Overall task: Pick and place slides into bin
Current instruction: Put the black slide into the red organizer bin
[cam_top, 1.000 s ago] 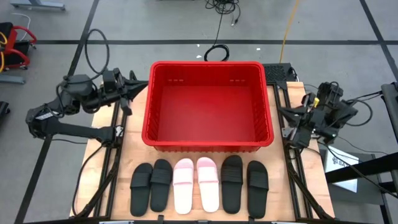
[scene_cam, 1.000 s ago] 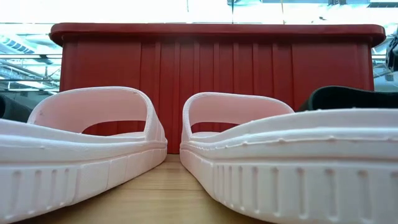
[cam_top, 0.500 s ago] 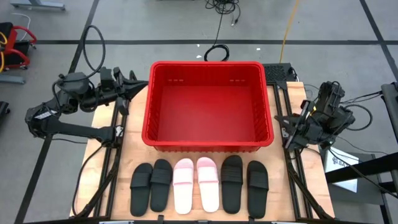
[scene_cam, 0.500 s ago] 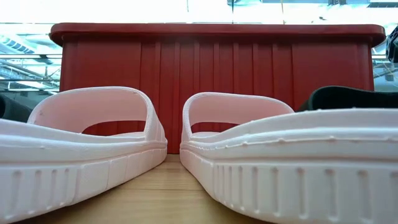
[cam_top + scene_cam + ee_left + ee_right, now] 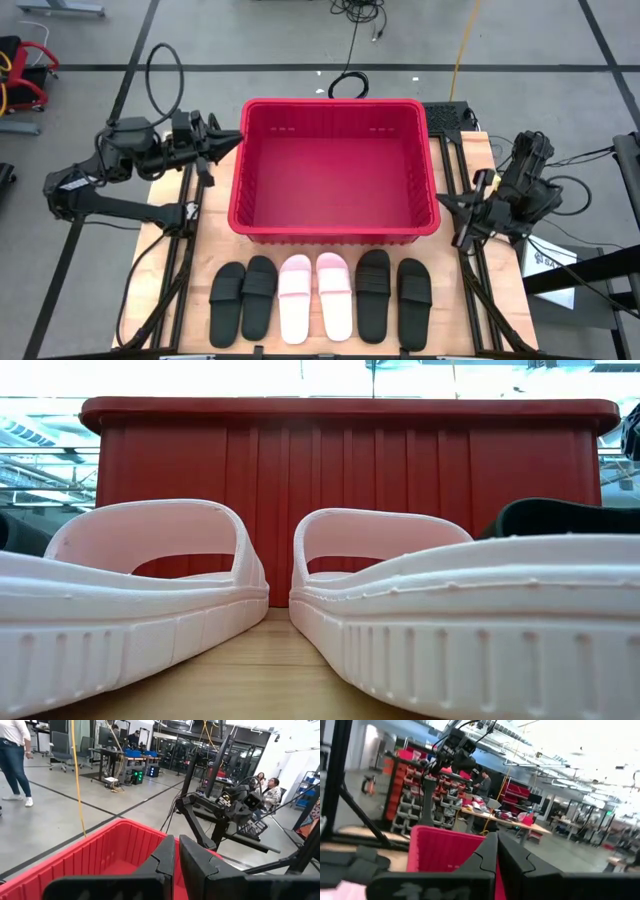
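Observation:
The red bin [image 5: 335, 170] stands on the middle of the table, its near wall filling the low view [image 5: 350, 450]. In front of it, near the table's front edge, several slides lie soles down in a row: two black [image 5: 243, 298], two pink [image 5: 315, 297] and two black [image 5: 393, 292]. The pink pair [image 5: 150, 590] shows close up in the low view. My left gripper [image 5: 232, 140] hangs shut beside the bin's far left corner, holding nothing [image 5: 176, 850]. My right gripper [image 5: 447, 205] is shut and holds nothing beside the bin's right wall [image 5: 496, 845].
Dark frame rails [image 5: 185, 250] run along both side edges of the table. A black box [image 5: 448, 115] sits off the bin's far right corner. Cables [image 5: 350, 60] lie on the floor behind. People [image 5: 12, 755] stand and sit in the room beyond.
My right gripper has sunk a little and drifted toward the table's near edge along the bin's right wall, staying shut. The slides and the bin have not moved.

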Robot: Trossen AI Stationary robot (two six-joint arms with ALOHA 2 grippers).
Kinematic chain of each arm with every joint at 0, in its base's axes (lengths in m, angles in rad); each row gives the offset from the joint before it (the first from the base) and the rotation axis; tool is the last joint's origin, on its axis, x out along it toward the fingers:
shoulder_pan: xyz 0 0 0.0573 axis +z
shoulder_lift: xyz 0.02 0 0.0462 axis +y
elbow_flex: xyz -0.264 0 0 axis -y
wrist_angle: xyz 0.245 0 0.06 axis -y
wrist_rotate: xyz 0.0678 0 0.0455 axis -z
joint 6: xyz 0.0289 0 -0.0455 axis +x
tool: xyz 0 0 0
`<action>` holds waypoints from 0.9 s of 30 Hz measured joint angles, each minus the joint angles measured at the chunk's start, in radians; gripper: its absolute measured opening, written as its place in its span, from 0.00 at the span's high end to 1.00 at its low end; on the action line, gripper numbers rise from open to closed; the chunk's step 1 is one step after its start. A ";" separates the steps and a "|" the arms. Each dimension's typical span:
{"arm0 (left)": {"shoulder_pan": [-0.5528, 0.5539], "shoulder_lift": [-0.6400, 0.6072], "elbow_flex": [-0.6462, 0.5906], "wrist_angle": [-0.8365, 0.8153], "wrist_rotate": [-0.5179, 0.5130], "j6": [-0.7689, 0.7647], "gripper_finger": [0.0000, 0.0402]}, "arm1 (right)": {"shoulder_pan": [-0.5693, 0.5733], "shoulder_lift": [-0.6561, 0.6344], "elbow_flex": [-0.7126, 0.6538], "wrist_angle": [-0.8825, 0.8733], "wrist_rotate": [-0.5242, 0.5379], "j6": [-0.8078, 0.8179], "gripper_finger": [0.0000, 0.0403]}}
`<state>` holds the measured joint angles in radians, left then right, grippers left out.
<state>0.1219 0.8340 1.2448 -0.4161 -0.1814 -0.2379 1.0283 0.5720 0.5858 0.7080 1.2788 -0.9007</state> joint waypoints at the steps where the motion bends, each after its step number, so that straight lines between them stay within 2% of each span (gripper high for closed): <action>1: 0.000 0.005 0.000 -0.001 0.000 0.000 0.94 | 0.000 0.000 0.000 0.001 0.000 0.015 0.99; 13: 0.027 0.033 -0.001 0.002 -0.003 0.050 0.94 | 0.000 0.000 0.000 0.000 0.000 0.077 0.99; 27: 0.028 0.077 -0.001 0.000 -0.003 -0.029 0.94 | 0.000 0.000 0.000 -0.002 0.003 0.101 0.99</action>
<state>0.1501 0.9114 1.2438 -0.4160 -0.1841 -0.2665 1.0283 0.5724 0.5858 0.7061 1.2819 -0.7997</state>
